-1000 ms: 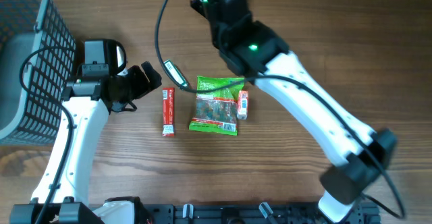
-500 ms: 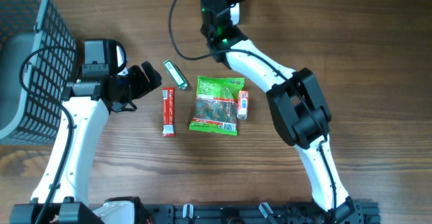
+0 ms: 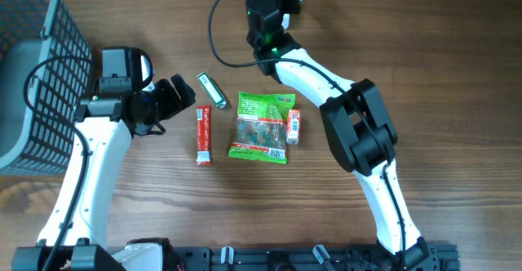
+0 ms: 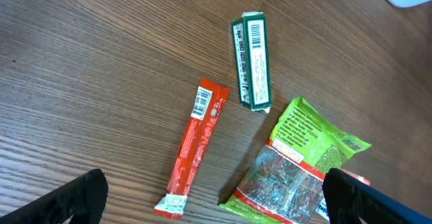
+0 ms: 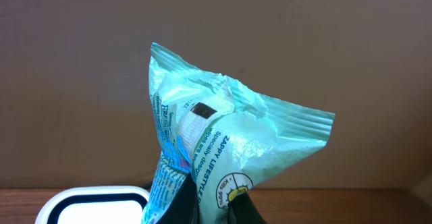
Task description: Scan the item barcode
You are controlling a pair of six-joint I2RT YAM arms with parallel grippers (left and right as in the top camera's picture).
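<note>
The right gripper (image 5: 214,209), at the top centre of the overhead view, is clamped on the lower end of a mint-green packet (image 5: 216,136), which it holds upright in the air with the crimped seal uppermost. The packet looks like a thin film pouch: light, soft and crinkly, probably slick, and likely to fold or twist if pinched anywhere but near a sealed edge. No barcode can be made out for certain on the faces that show, so the packet may need turning. A white rounded object (image 5: 91,202) sits at the lower left of the right wrist view, just below the packet; whether it is the scanner cannot be told. At the left centre of the overhead view the left gripper (image 3: 175,98) hangs with its jaws spread wide, holding nothing. Lying apart from one another on the wooden table (image 3: 457,75) are a green stick pack (image 4: 251,61), a red sachet (image 4: 196,146), a green snack bag (image 3: 263,127) and a small red-and-white packet (image 3: 294,126) touching the bag's right edge. A mesh basket (image 3: 33,75) stands at the far left. Nothing blocks the raised packet.
</note>
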